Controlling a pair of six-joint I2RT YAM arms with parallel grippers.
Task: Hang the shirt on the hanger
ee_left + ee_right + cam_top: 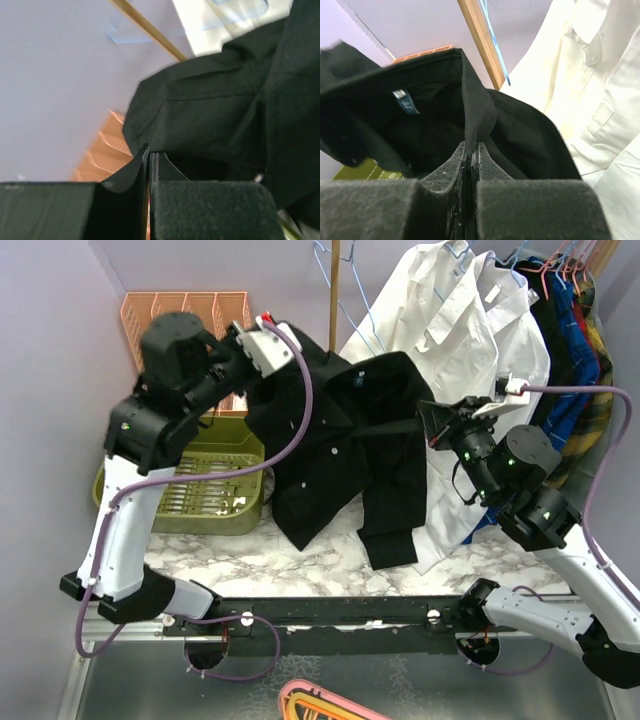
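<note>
The left pincer (150,161) is closed. Its pads press together on an edge of the black long-sleeved button-up shirt of soft cloth (340,440), which spreads above and to the right of the fingertips. The right pincer (471,152) is closed too and pinches a fold of this shirt close to the collar. The neck opening with its small blue label (405,102) lies to the left of this pincer.

Between the two pincers the shirt hangs in the air. Its sleeve and hem droop toward the white marbled tabletop (250,555); I cannot tell if they touch it. Beyond the right pincer stands a wooden pole (480,40), and just beside the pole is the thin light-blue wire hanger (494,40), apart from the shirt.

I judge the cloth to be light and limp. It will sag and may slide off thin wire. The best hold is at the collar and shoulders, so that the neck stays open.
</note>
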